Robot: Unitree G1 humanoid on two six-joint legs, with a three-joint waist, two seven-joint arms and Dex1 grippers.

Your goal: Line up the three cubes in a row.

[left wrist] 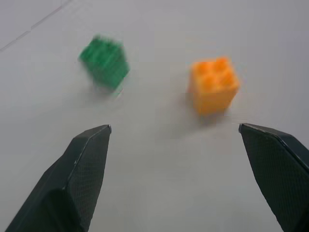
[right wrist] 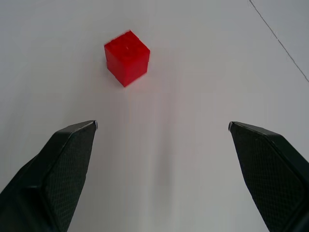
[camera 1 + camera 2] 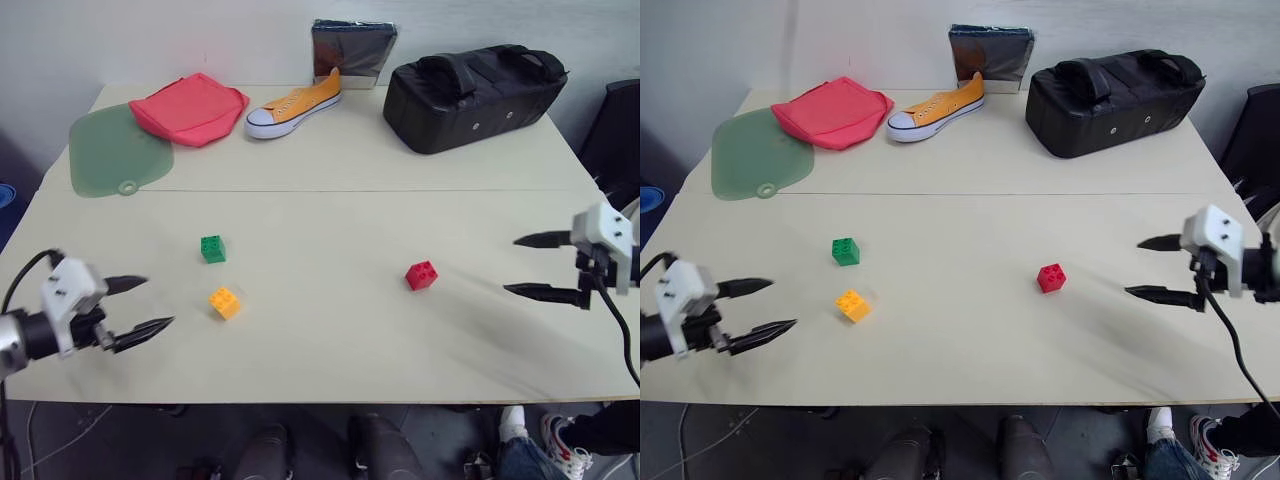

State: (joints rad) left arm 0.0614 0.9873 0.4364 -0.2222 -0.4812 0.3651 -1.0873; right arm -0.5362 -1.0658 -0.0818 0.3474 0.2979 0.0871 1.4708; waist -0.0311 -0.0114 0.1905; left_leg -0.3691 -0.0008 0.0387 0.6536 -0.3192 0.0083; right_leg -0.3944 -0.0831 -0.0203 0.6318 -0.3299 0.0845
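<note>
Three studded cubes lie apart on the cream table (image 3: 330, 220). The green cube (image 3: 213, 249) sits left of centre, the yellow-orange cube (image 3: 225, 302) just in front of it, and the red cube (image 3: 421, 275) is off to the right. My left gripper (image 3: 146, 303) hovers open at the left, a short way left of the yellow-orange cube (image 1: 213, 85), pointing toward it and the green cube (image 1: 105, 61). My right gripper (image 3: 521, 265) is open at the right edge, pointing at the red cube (image 2: 126, 57) from some distance. Both hold nothing.
Along the far side lie a green mat (image 3: 116, 152), a red pouch (image 3: 190, 107), an orange sneaker (image 3: 294, 105), a dark foil bag (image 3: 350, 48) and a black duffel bag (image 3: 472, 94). A person's shoes (image 3: 540, 440) show below the table's near edge.
</note>
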